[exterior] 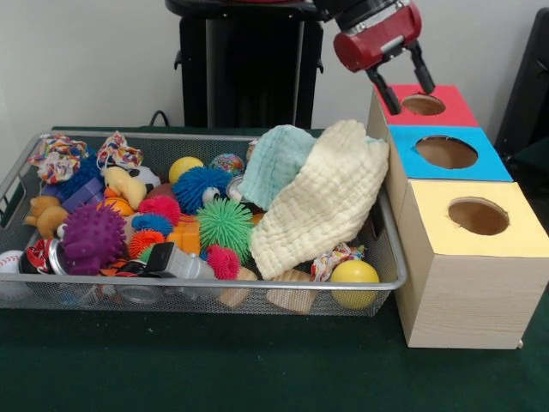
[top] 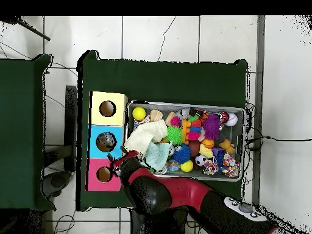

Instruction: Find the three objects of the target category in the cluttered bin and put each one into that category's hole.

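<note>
The wire mesh bin (exterior: 214, 284) sits on the green table, full of toys, and also shows in the overhead view (top: 186, 104). A cream cloth (exterior: 322, 202) and a mint cloth (exterior: 274, 163) lie over its right end. Spiky balls lie in it: green (exterior: 225, 223), blue (exterior: 199, 187), purple (exterior: 93, 236). A yellow ball (exterior: 354, 273) is in the front right corner. My gripper (exterior: 409, 96) hangs open and empty up beside the red box's hole (exterior: 423, 105). In the overhead view it (top: 116, 161) is between the red box and the bin.
Three wooden boxes stand in a row right of the bin: red top (exterior: 446, 107), blue top (exterior: 480, 159), yellow top (exterior: 515, 219), each with a round hole. The bin also holds knotted rope toys (exterior: 56, 157), a baseball (exterior: 9, 262) and wooden blocks (exterior: 290, 296).
</note>
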